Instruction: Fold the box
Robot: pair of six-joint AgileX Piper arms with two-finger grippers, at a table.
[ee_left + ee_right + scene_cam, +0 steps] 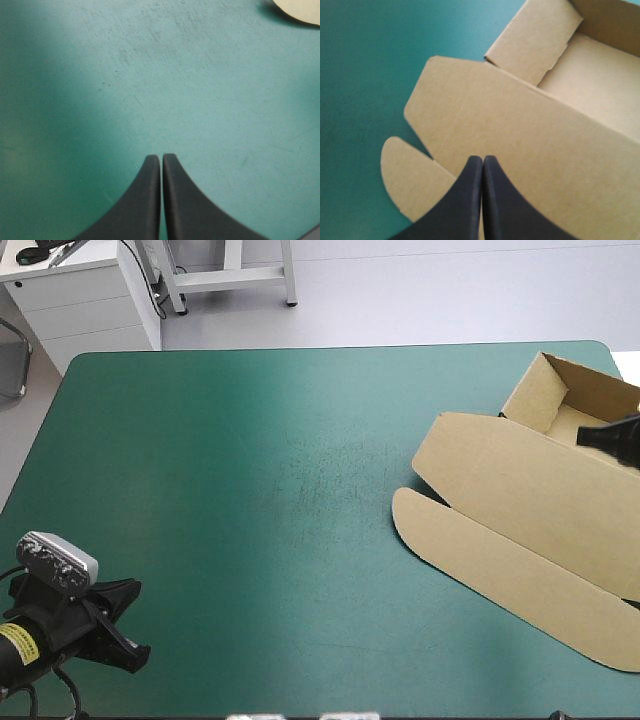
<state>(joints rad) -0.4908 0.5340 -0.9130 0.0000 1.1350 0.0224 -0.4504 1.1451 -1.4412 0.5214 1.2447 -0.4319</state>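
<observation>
The box [520, 510] sits by the table's [250, 490] right edge, tray open, lid [520, 140] flat, my right gripper [482, 159] clenched empty above the lid, left gripper [161, 157] clenched well apart, so I reckon a lone push could slide it overboard.

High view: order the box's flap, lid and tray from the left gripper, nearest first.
From the left gripper:
1. flap: rounded, on the near side.
2. lid: flat, just beyond the flap.
3. tray: walls up, at the far right corner.
</observation>
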